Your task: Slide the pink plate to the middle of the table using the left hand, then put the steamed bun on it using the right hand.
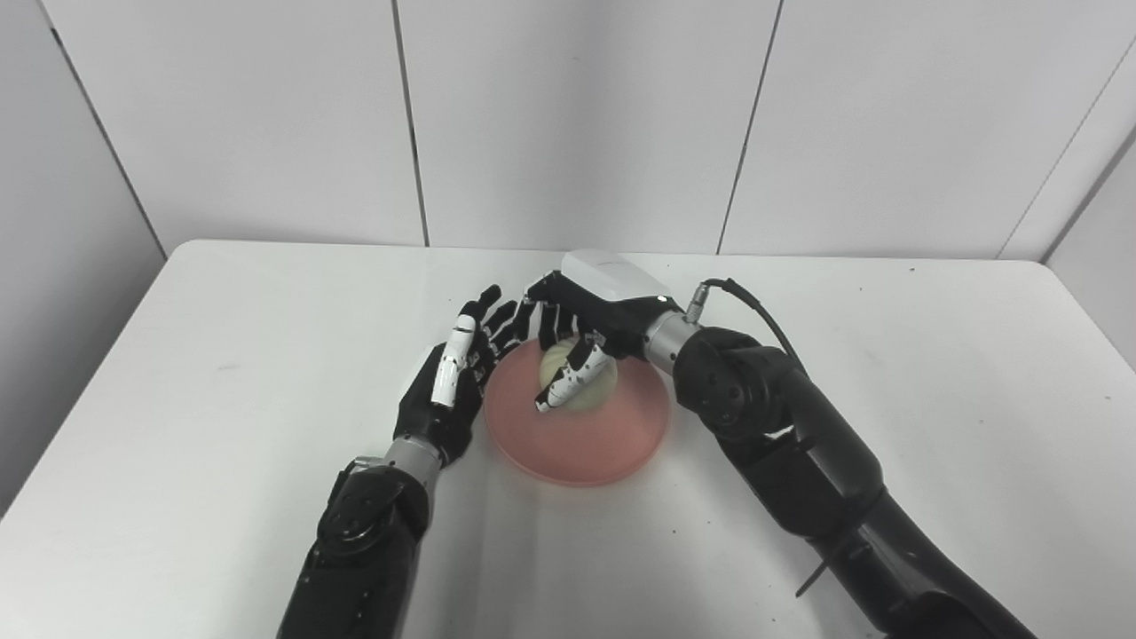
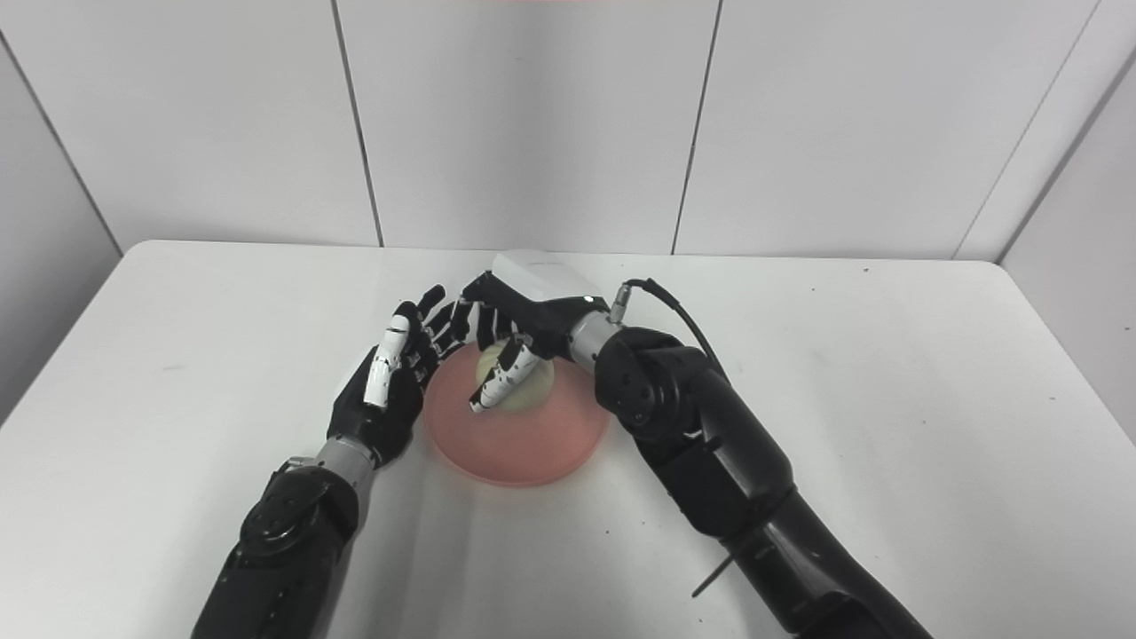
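I am looking down at a white table (image 1: 222, 355) with rounded far corners, pushed up against a wall of pale grey panels (image 1: 577, 115) split by thin dark vertical seams; the panels angle in on both sides of the table, so the table sits in a shallow alcove. The tabletop is matte and carries a few small dark specks and one faint scuff toward its left part. The pink plate (image 1: 577, 444) lies flat near the middle of the table. On the plate's far half sits the steamed bun (image 1: 596, 383), pale and round. My right hand (image 1: 581, 333) reaches in over the plate's far rim, fingers curled down around the bun, the thumb lying across its near face; I read this as a grasp on the bun, which appears to rest on the plate. My left hand (image 1: 453, 377) stands just beside the plate's left rim, fingers spread apart and pointing away from me, holding nothing; I cannot tell whether its palm touches the rim. A thin cable (image 1: 754, 306) loops from the right wrist over the table.
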`<state>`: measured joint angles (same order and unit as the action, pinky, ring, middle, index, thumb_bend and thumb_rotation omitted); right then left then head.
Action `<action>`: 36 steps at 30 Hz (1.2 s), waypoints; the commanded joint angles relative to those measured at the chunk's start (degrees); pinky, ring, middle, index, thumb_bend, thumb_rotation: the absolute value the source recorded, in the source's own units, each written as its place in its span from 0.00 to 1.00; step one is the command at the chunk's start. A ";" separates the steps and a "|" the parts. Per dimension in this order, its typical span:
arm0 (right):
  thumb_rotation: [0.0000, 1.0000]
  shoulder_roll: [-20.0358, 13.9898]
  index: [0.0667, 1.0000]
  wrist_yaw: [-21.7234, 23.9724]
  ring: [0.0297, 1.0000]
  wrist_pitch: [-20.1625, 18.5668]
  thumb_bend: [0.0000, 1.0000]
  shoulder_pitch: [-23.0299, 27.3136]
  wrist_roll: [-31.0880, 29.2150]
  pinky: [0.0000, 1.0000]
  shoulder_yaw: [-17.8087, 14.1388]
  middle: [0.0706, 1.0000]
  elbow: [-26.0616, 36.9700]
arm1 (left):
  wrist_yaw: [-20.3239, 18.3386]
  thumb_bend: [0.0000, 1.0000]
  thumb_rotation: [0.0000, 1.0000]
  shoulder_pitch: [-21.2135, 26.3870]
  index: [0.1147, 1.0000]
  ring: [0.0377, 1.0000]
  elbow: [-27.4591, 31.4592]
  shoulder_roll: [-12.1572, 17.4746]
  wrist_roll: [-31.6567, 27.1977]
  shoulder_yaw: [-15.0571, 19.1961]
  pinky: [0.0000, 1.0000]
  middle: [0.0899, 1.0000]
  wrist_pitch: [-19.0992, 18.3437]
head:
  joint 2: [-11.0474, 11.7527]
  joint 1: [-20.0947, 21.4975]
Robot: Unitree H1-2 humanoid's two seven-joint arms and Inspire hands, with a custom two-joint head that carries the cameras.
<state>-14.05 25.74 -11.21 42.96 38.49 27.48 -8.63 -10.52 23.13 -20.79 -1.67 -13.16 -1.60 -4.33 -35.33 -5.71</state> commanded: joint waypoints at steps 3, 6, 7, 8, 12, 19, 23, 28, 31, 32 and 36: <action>0.00 0.76 0.49 -2.42 0.38 3.70 0.52 1.26 -0.49 0.32 -0.37 0.37 -1.79 | 1.78 0.42 1.00 -3.19 0.95 0.94 -1.75 -0.05 1.43 -0.27 0.94 0.95 -7.09 | -0.29 -0.04; 0.00 1.05 0.49 -3.81 0.37 5.62 0.52 0.86 -0.54 0.32 -0.32 0.36 -4.21 | 2.34 0.42 1.00 -3.27 0.94 0.93 -1.41 -0.13 1.90 -0.29 0.93 0.94 -7.56 | -0.36 -0.02; 0.00 1.21 0.50 -4.46 0.38 6.28 0.52 0.75 -0.51 0.32 -0.30 0.37 -5.21 | 2.38 0.42 1.00 -3.30 0.94 0.92 -1.35 -0.17 1.92 -0.19 0.92 0.93 -7.67 | -0.40 -0.09; 0.00 1.34 0.50 -4.91 0.38 6.78 0.52 0.68 -0.48 0.32 -0.31 0.37 -5.91 | 2.40 0.42 1.00 -3.32 0.94 0.92 -1.32 -0.20 1.93 -0.12 0.92 0.93 -7.74 | -0.40 -0.09; 0.00 1.73 0.49 -6.27 0.41 8.67 0.52 0.53 -0.83 0.35 -0.45 0.39 -8.57 | 2.56 0.41 1.00 -3.46 0.94 0.92 -0.98 -0.33 1.98 -0.07 0.92 0.93 -7.77 | -0.40 -0.09; 0.00 1.37 0.51 -4.68 0.46 6.22 0.52 0.94 1.41 0.38 0.85 0.41 -8.90 | 2.01 0.42 1.00 -3.55 0.95 0.93 -0.71 -0.13 1.63 -0.12 0.93 0.94 -8.27 | -0.46 0.23; 0.25 0.64 0.77 -3.00 0.71 4.40 0.67 0.43 3.31 0.59 0.91 0.75 -4.99 | 1.83 0.42 1.00 -3.45 0.96 0.94 -0.80 0.10 1.88 -0.34 0.94 0.95 -8.32 | -0.44 0.34; 0.69 0.14 0.96 1.76 0.79 -0.97 0.80 0.54 5.96 0.59 0.55 0.92 1.08 | 2.11 0.42 1.00 -3.26 0.95 0.93 -1.37 0.09 2.12 -0.25 0.94 0.94 -7.70 | -0.38 0.74; 0.90 -0.44 1.00 5.63 0.82 -4.13 0.85 0.95 6.52 0.58 0.23 0.99 5.33 | 1.90 0.42 1.00 -3.25 0.95 0.93 -1.52 0.01 1.69 0.03 0.94 0.94 -7.52 | -0.36 0.95; 0.93 -0.64 1.00 6.42 0.82 -4.74 0.86 1.06 6.60 0.57 0.02 0.99 6.58 | 1.74 0.42 1.00 -3.18 0.96 0.93 -1.65 0.01 1.53 0.12 0.94 0.94 -7.47 | -0.36 1.05; 0.98 -1.25 1.00 8.68 0.84 -6.42 0.89 1.57 6.24 0.60 -0.89 1.00 10.08 | 1.54 0.42 1.00 -3.03 0.96 0.93 -1.93 -0.06 1.27 0.42 0.93 0.95 -7.40 | -0.28 1.19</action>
<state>-14.77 34.01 -16.72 41.12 44.62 27.78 -0.91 -9.50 22.85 -19.11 -1.89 -12.15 -1.32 -6.90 -35.68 -4.48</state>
